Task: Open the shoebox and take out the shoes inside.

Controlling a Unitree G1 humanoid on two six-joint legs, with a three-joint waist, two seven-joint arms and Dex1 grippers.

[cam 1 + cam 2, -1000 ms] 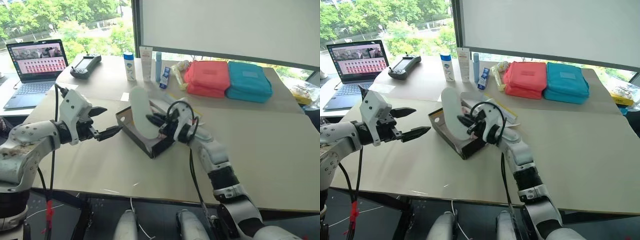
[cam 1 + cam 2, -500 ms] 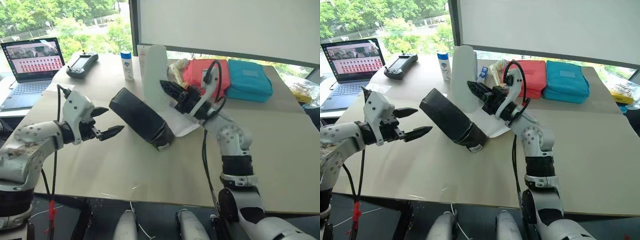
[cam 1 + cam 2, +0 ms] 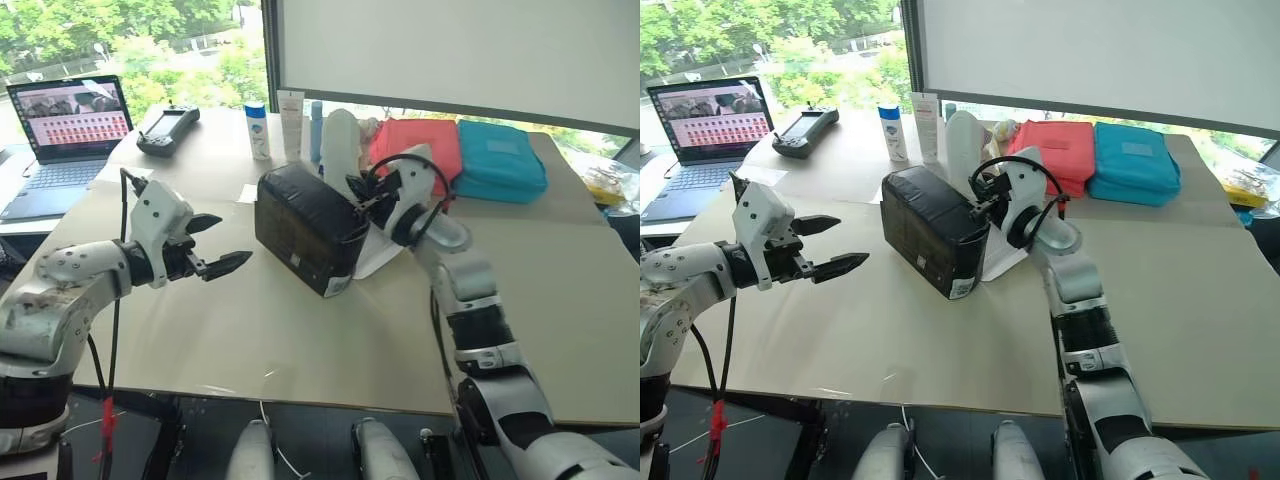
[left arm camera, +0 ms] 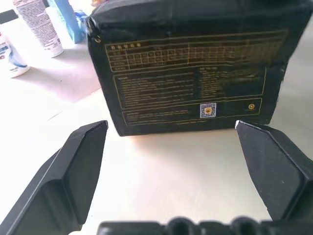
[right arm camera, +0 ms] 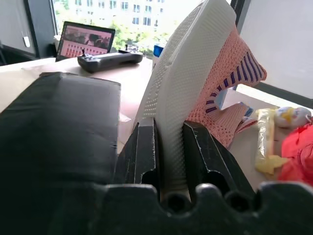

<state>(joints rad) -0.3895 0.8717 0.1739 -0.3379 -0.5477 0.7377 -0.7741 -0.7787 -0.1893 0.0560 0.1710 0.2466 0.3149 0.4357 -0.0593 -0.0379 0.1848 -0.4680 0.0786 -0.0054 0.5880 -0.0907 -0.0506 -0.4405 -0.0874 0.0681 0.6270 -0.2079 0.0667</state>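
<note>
Black cardboard faces the head camera: the shoebox (image 3: 305, 228) stands tipped up on the beige worktop (image 3: 300, 340), its dark printed underside turned toward the left tool (image 3: 222, 245). That left tool hovers just above the worktop near the box's left side, apart from it, its two black fingers (image 4: 80, 166) spread wide with nothing between them; in the left wrist view the box's labelled face fills the gap ahead of them. On the far side of the box the right tool (image 5: 168, 147) is raised beside its upper right edge, its fingers narrowed onto the white sole of one pink knit shoe (image 5: 205, 78), which stands on end above the box top. A second bit of pink knit (image 5: 234, 120) shows behind the held shoe, too little to tell how it lies. White paper (image 3: 378, 255) lies on the worktop at the box's right foot.
</note>
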